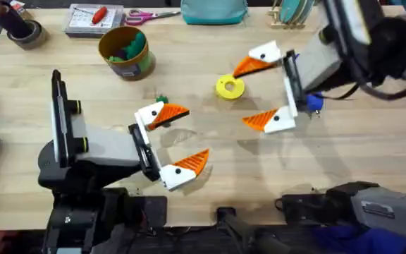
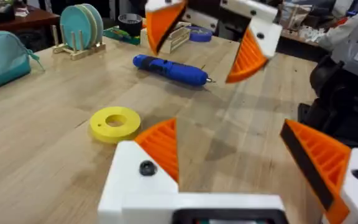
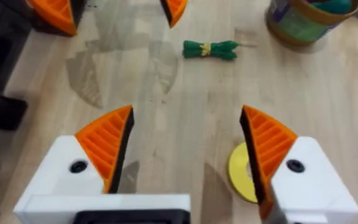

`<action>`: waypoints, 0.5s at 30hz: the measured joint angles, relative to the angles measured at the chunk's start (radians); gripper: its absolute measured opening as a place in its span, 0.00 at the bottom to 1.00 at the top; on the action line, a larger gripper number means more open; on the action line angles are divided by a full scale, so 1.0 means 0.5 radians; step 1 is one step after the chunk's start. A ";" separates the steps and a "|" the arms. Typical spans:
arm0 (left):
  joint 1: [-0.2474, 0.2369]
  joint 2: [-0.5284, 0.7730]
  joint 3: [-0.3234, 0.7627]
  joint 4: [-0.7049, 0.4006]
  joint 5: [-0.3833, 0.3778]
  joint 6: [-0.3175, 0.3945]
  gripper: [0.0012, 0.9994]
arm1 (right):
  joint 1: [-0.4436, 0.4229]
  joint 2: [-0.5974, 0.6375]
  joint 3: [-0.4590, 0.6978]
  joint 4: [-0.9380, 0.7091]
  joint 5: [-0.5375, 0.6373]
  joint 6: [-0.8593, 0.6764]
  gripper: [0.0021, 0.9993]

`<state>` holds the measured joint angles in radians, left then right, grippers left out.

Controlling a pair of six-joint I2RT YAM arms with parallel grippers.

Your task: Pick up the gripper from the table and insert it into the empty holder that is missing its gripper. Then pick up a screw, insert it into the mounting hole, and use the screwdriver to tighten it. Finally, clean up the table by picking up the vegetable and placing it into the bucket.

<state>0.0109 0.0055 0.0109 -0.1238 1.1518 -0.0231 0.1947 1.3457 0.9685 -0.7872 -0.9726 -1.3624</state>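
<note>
Nearest the overhead camera, the left gripper (image 1: 170,142) is seen low over the wooden table (image 1: 344,152), its white mounts carrying orange ribbed pads (image 1: 172,113) that are spread wide apart with nothing between them. The vegetable (image 1: 162,99), small and dark green, is seen lying on the table just beyond the farther left pad, outside the gap between the jaws. From the right wrist view the vegetable (image 3: 211,49) is shown flat on the wood, in line with the opening of the right gripper (image 3: 188,146) but well ahead of it, nearer to the left gripper's pads than to the right one's. The right gripper (image 1: 259,94) is held over the middle of the table, its jaws likewise wide apart and empty. The yellow ring (image 1: 230,87) is found lying just beside the right gripper's pads, on the side towards the left arm, not clamped. The screwdriver (image 2: 169,69), bright blue, is seen lying on its side on the table beyond the yellow ring (image 2: 115,122), underneath the right arm; a part of it (image 1: 314,103) is glimpsed beside the right gripper's mount from overhead. The bucket (image 1: 125,51), mustard yellow with a coloured band, is placed upright towards the far left of the table, well apart from both grippers, with something green already inside.
</note>
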 joint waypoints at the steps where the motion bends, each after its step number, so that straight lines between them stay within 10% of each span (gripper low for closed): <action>1: 0.000 0.000 0.000 0.000 0.000 0.000 0.99 | 0.000 0.000 -0.025 0.000 -0.003 0.000 1.00; 15: 0.000 0.000 0.000 0.000 -0.001 0.000 0.99 | 0.001 0.000 -0.036 0.030 -0.005 0.048 1.00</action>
<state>0.0109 0.0055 0.0109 -0.1238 1.1515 -0.0230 0.1951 1.3457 0.9504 -0.7723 -0.9749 -1.3384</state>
